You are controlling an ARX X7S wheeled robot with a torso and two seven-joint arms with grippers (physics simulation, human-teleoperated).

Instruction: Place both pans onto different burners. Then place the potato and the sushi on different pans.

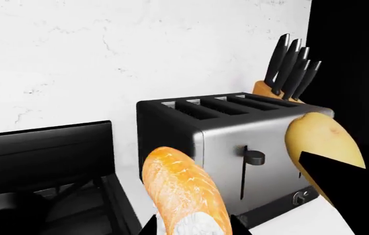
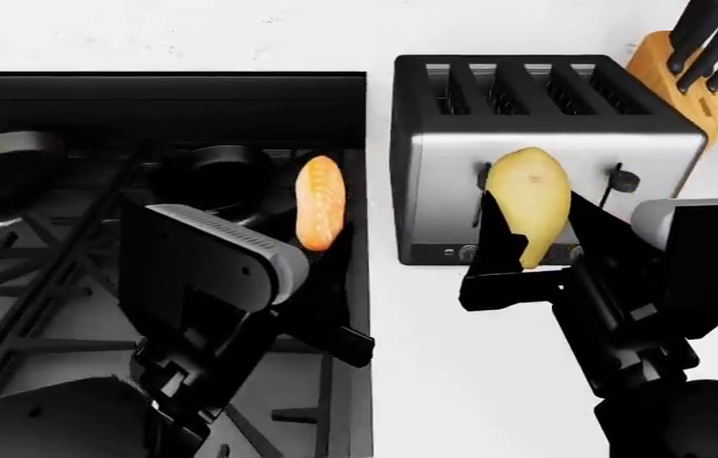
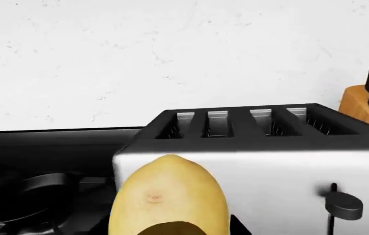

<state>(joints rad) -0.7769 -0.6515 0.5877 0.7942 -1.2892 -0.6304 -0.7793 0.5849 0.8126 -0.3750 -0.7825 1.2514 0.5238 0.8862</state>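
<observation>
1. The left end effector (image 2: pixel 312 277) holds the sushi (image 2: pixel 320 201), an orange oblong piece with a pale end, lifted above the right edge of the stove (image 2: pixel 28 315).
2. The sushi hangs just right of the smaller pan (image 2: pixel 213 177), a deep black pan that sits on the stove's rear right burner under the dark back panel.
3. The larger pan (image 2: pixel 3 164) sits on the rear left burner, well apart from the smaller one, and is cut off by the left edge of the head view.
4. The right end effector (image 2: pixel 530 253) grips the potato (image 2: pixel 528 202), a yellow-tan oval held upright and raised above the white surface (image 2: pixel 461 382).
5. The potato is held in front of a silver four-slot toaster (image 2: pixel 549 143) that stands against the white marbled wall.
6. A wooden knife block (image 2: pixel 683 81) with black-handled knives stands just right of the toaster, at the back right corner.
7. The near part of the white surface, in front of the toaster, is bare.
8. In the left wrist view the sushi (image 1: pixel 185 193) and the potato (image 1: pixel 321 147) appear well apart, with the toaster's front between them.
</observation>
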